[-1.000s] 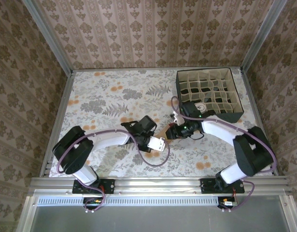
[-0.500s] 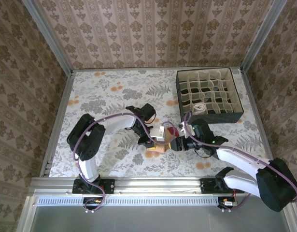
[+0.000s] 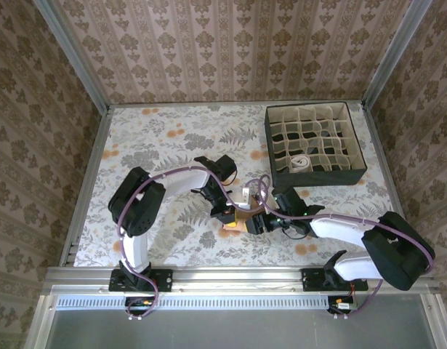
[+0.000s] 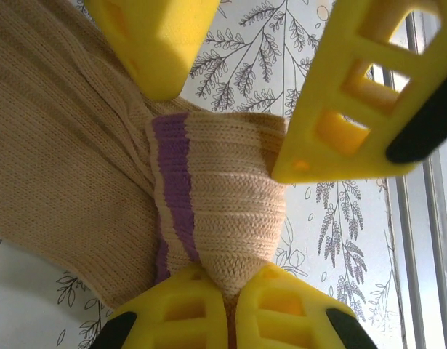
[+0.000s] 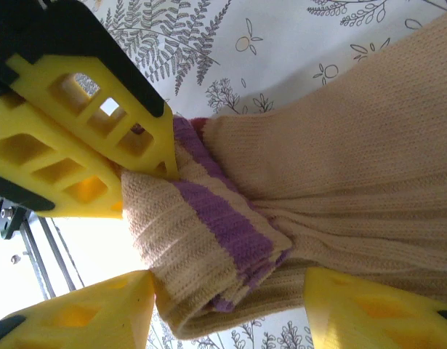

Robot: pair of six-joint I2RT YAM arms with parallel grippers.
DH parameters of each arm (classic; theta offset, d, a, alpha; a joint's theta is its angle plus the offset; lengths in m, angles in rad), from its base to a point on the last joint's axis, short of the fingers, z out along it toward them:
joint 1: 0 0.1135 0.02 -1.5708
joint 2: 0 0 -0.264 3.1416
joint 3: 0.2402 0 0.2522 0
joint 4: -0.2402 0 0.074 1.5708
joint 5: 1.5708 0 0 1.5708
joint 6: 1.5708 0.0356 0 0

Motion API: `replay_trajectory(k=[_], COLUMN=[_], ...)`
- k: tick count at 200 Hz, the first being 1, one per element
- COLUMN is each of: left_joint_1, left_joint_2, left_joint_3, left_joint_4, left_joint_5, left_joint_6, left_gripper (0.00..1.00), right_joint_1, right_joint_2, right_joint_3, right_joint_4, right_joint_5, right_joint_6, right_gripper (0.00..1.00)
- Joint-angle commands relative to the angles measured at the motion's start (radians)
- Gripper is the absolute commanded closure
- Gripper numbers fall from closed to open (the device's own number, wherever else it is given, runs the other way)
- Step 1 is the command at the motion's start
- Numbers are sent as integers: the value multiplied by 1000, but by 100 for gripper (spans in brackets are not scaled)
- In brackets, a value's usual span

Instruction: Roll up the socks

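Top external view: both arms bend inward and meet low on the floral-printed tabletop (image 3: 158, 145), well apart from the box; a tan ribbed knit sock (image 3: 233, 225) shows as a small patch between their tips, the arms covering the rest.
Sock fabric: soft, fine vertical ribs on the leg; a broader ribbed cuff with one purple stripe, folded over and bunched into a wedge.
Sock position: lying on the tabletop, its cuff lifted and gathered between the two hands.
Left hand (image 4: 230, 292): yellow plastic fingers with lattice cut-outs, pressed together and pinching the narrow end of the cuff.
Right hand (image 5: 223, 309): the same yellow lattice fingers, spread apart with one on each side of the bunched cuff; whether they press on it cannot be told.
Cut off: toe and heel lie outside both wrist views.
Box: dark fabric box (image 3: 332, 177) at the far right, split by cream dividers into small square cells.
In one front cell: a cream-white roll of fabric (image 3: 303, 161), too small to make out further.
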Motion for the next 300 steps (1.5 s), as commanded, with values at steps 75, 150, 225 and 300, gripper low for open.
replay_trajectory(k=[75, 150, 225, 300], left_joint_1=[13, 30, 85, 33], left_joint_2=[9, -239, -462, -370], left_joint_3=[-53, -362, -706, -710], left_joint_4=[138, 597, 1117, 1145], left_joint_5=[79, 9, 40, 86], left_joint_6=[-123, -253, -420, -444], left_gripper=[98, 59, 44, 41], right_joint_1=[8, 7, 7, 6], right_joint_2=[86, 109, 116, 126], right_joint_3=[38, 61, 69, 86], right_joint_4=[33, -77, -99, -121], right_joint_5=[-39, 21, 20, 21], right_joint_6=[3, 26, 43, 43], right_gripper=[69, 98, 98, 98])
